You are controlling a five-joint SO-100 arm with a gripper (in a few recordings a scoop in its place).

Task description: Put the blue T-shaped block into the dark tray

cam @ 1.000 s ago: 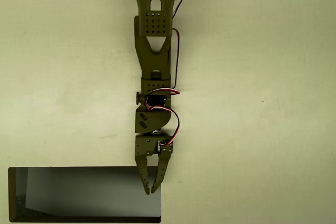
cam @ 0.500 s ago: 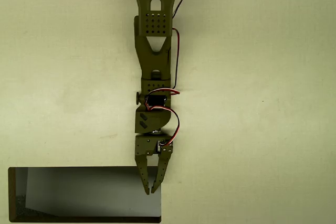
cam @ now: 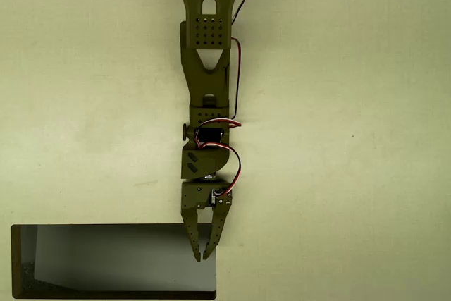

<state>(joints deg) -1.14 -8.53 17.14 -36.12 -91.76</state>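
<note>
down at the bottom left of the overhead view, the dark tray [cam: 113, 290] is lying on the pale tabletop [cam: 352, 139], its thin dark rim framing a grey, glossy inside that is catching a lighter band of reflection across the middle. its lower edge is running out of the picture.

the olive-green arm [cam: 206, 68] is reaching straight down from the top edge, stretched out long over the tabletop, with red, white and black wires [cam: 236, 96] looping along its right side and around the wrist. the hand [cam: 203, 255] is hanging over the tray's upper right corner, its two pointed fingers [cam: 190, 234] angling toward each other so that the tips are nearly meeting, with a narrow wedge of gap showing between them higher up. the hand is all but closed, and i am seeing nothing held between the fingers. the fingertips are sitting just inside the tray's right edge, over the grey inside, while the wrist block is staying above bare tabletop just beyond the tray's top rim.

as for the blue t-shaped block, i cannot tell where it is lying from where this camera is looking.
</note>
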